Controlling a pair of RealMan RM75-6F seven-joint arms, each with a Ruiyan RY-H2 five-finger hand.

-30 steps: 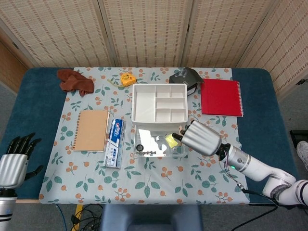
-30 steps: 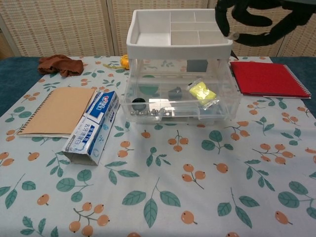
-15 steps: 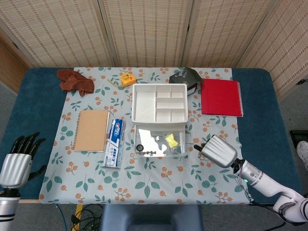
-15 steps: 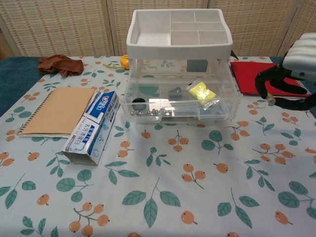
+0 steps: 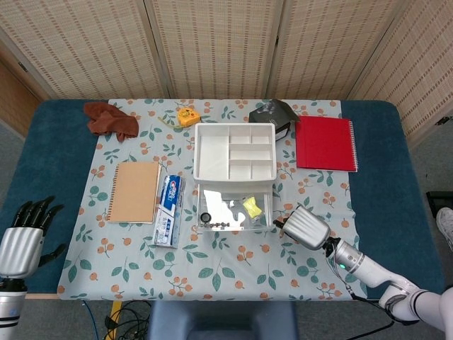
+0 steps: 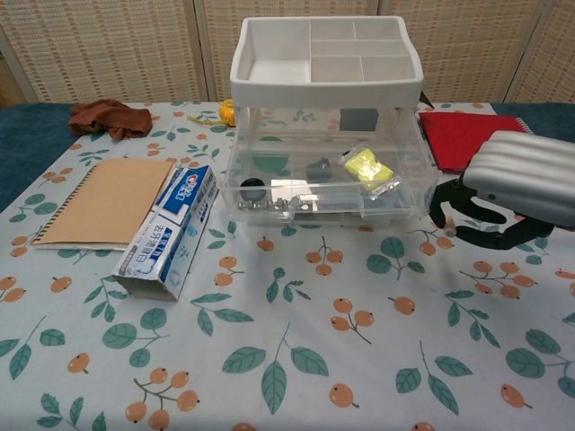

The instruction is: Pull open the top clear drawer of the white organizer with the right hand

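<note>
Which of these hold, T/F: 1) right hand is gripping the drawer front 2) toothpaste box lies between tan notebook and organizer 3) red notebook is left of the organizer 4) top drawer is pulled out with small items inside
1) False. The right hand sits beside the clear drawer, to its right, holding a small object.
2) True. The toothpaste box lies between the tan notebook and the white organizer.
3) False. The red notebook is to the organizer's right.
4) True. The drawer is out; a yellow packet and small dark items lie inside.

Floral tablecloth (over blue table) carries organizer, notebooks, toothpaste box.
</note>
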